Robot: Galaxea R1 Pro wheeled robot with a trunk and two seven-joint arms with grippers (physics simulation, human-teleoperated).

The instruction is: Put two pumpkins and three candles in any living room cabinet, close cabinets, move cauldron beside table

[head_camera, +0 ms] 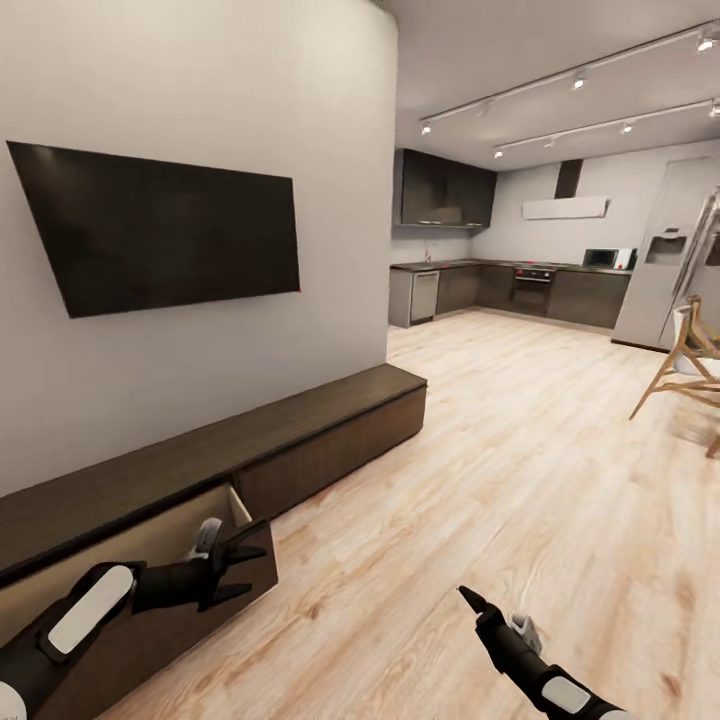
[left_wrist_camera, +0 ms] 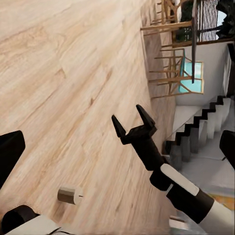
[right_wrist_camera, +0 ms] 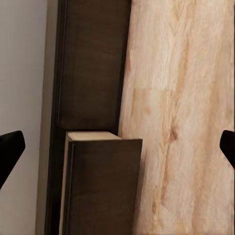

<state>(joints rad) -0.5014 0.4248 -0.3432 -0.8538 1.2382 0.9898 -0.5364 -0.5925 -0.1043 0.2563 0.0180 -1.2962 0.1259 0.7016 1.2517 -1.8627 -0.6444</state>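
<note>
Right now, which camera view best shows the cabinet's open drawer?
The right wrist view: the open drawer shows clearly, pulled out from the cabinet over the floor. In the head view the left hand covers part of the drawer. The left wrist view looks across the floor at a candle.

Cabinets: one (head_camera: 330, 425) — long, low and dark brown
Open drawers: one (head_camera: 150, 560)
Candles: one (left_wrist_camera: 70, 195) — standing on the wood floor
TVs: one (head_camera: 160, 225)
Grippers: two — left (head_camera: 245, 565), right (left_wrist_camera: 132, 121)
</note>
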